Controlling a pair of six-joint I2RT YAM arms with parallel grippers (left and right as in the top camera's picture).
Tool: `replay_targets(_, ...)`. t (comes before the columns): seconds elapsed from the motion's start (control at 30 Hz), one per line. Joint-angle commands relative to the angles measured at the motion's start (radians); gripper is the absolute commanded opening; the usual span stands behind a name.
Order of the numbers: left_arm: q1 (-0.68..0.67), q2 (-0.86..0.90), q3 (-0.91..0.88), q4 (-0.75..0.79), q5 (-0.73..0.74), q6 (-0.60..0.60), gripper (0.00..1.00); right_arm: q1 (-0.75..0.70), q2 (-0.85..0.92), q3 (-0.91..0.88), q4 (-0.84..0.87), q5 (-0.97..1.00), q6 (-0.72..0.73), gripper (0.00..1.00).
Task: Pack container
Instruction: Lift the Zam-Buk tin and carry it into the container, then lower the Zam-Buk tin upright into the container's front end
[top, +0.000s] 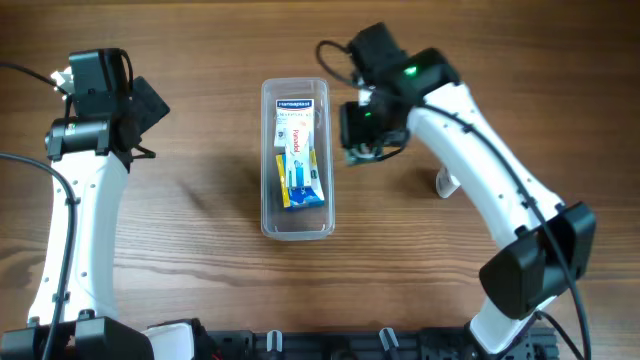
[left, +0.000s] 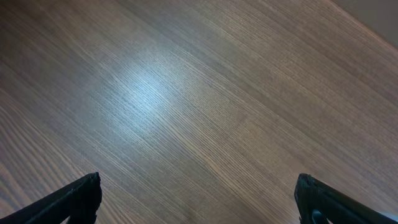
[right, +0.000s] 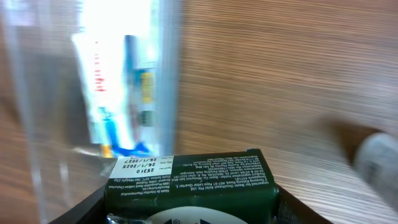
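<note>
Container (top: 296, 215), boxes (top: 298, 150) inside — right end effector (top: 364, 136) and its carton (right: 189, 180) just beside, left end effector (left: 198, 199) well apart

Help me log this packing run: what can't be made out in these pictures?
Green box: right wrist view, bottom edge cuts it off, print too small.
Right gripper: overhead, the wrist hides its fingers.
White object: tiny overhead, blurred in right wrist view.
Container: glare washes out its contents, right wrist view.

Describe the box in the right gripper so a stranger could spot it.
Find the clear container in the middle of the wooden table; the right gripper hangs just off its right wall. The dark green box with a white printed label sits between its fingers, unlike the white and blue packs inside the container.
</note>
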Motion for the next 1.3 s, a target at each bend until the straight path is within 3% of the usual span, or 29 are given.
replay_targets(0.0, 0.005, -0.008, 0.015, -0.001, -0.009, -0.002, 1.0, 0.09, 0.007, 0.023, 0.039, -0.009, 0.108, 0.45)
replay_targets(0.4, 0.005, -0.008, 0.015, -0.001, -0.01, -0.002, 1.0, 0.298, 0.008, 0.009, 0.095, 0.117, 0.216, 0.45)
replay_targets(1.27, 0.005, -0.008, 0.015, 0.0, -0.009, -0.002, 1.0, 0.388, 0.139, -0.078, 0.142, 0.09, 0.262, 0.45)
